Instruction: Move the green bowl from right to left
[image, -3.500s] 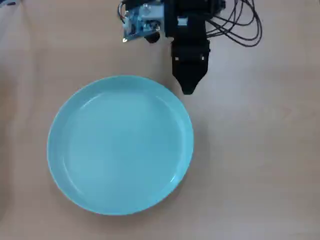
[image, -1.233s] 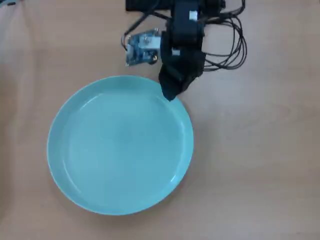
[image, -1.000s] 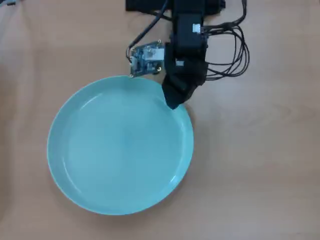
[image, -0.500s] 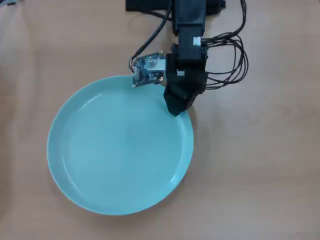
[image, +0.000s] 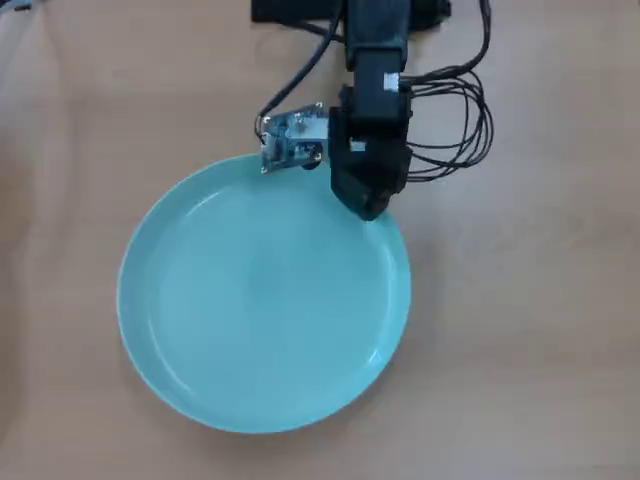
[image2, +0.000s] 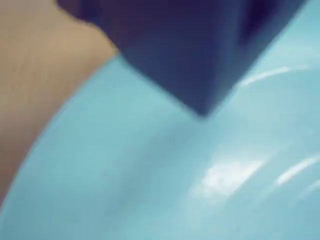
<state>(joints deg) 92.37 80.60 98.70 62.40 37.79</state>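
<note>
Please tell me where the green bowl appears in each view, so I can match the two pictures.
Overhead view: the green bowl fills the centre, on the wooden table.
Wrist view: the green bowl fills the lower and right parts, blurred; table at left.
Shared landmark: the black hand at the bowl's rim, dark at top in the wrist view.

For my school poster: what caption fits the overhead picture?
Black gripper reaching down at the upper-right rim of the green bowl on a wooden table.
</note>
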